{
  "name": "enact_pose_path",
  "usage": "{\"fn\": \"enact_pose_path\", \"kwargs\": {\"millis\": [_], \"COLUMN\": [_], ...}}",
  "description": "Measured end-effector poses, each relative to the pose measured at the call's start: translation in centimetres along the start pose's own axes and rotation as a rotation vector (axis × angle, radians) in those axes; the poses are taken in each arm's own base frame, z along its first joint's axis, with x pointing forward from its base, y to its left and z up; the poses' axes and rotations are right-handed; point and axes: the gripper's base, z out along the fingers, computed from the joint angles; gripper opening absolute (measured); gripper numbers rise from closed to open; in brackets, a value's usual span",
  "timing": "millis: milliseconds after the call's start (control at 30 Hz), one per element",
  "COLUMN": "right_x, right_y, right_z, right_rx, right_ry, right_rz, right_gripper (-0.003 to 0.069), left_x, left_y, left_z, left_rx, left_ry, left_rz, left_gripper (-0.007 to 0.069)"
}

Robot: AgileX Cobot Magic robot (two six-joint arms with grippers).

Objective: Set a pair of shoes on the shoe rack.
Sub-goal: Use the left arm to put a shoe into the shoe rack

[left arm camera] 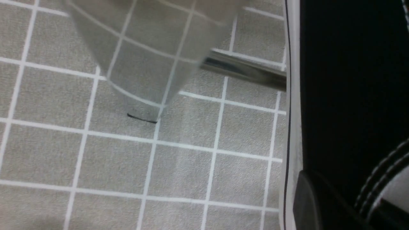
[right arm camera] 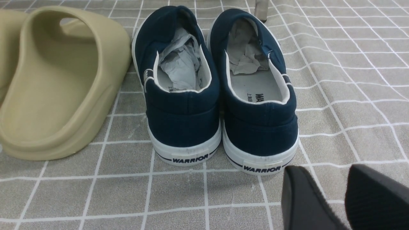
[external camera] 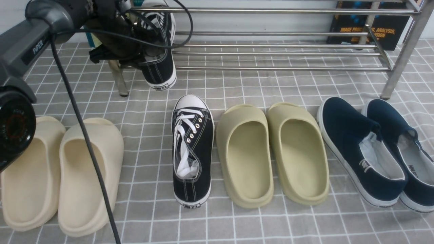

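Cream foam slides (external camera: 74, 189) are laid side by side at the near left on the grey checked cloth (external camera: 237, 88). Further back on the left, a black canvas sneaker (external camera: 161, 67) is gripped by the left gripper (external camera: 145, 42), whose jaws are closed on the shoe's side. The sneaker is tilted steeply, toe up and heel down, at the left end of the shoe rack (external camera: 271, 34), just beside the rack's left leg. Whether its sole is rested on a bar cannot be told. In the left wrist view, the dark canvas and white sole edge of this sneaker (left arm camera: 345, 80) are seen close beside the blurred metal leg.

The second sneaker (external camera: 200, 145) is left on the cloth in the middle, toe pointed toward the rack and well short of it. Just to its right, a pair of olive slides (external camera: 244, 156) is placed, and further right a pair of navy slip-ons (external camera: 352, 142) stuffed with paper. The right gripper (right arm camera: 332, 191) is seen only in its wrist view, near the slip-ons' heels, with its fingers parted and nothing between them. At the far right, a black book (external camera: 352, 20) is stood behind the rack's bars.
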Motion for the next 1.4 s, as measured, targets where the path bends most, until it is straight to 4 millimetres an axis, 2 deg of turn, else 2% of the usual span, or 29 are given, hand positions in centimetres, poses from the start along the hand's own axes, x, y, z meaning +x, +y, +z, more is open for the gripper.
{"fn": "enact_pose_path", "kwargs": {"millis": [200,367,600,633,700,800,933,1033,1100,1133,1300,1400], "right_x": [0.0,0.0,0.0,0.0,0.0,0.0,0.0,0.0,0.0,0.0,0.0,0.0], "right_y": [0.0,0.0,0.0,0.0,0.0,0.0,0.0,0.0,0.0,0.0,0.0,0.0], "right_z": [0.0,0.0,0.0,0.0,0.0,0.0,0.0,0.0,0.0,0.0,0.0,0.0], "right_rx": [0.0,0.0,0.0,0.0,0.0,0.0,0.0,0.0,0.0,0.0,0.0,0.0], "right_ry": [0.0,0.0,0.0,0.0,0.0,0.0,0.0,0.0,0.0,0.0,0.0,0.0], "right_rz": [0.0,0.0,0.0,0.0,0.0,0.0,0.0,0.0,0.0,0.0,0.0,0.0], "right_gripper": [0.0244,0.0244,0.0244,0.0244,0.0244,0.0244,0.0244,0.0244,0.0244,0.0244,0.0244,0.0244], "left_x": [-0.1,-0.1,-0.2,-0.4,-0.7,-1.4,-1.8,-1.7,-1.5,-1.3,-0.4,0.8], "left_y": [-0.1,-0.1,0.1,0.1,0.0,-0.4,-0.7,-0.9,-0.9,-0.9,-1.0,-1.1], "left_z": [0.0,0.0,-0.3,-0.7,-1.6,-3.8,-7.1,-9.3,-10.0,-10.7,-10.7,-9.4], "left_rx": [0.007,0.005,-0.026,-0.032,-0.036,-0.051,-0.077,-0.089,-0.093,-0.102,-0.106,-0.079], "left_ry": [-0.013,-0.015,-0.02,-0.029,-0.047,-0.073,-0.078,-0.067,-0.057,-0.03,0.065,0.136], "left_rz": [-0.001,0.001,0.031,0.043,0.057,0.083,0.116,0.154,0.165,0.18,0.228,0.234], "left_gripper": [-0.0011,0.002,0.0165,0.0208,0.0246,0.0269,0.0237,0.0174,0.0148,0.0111,0.0031,-0.0007]}}
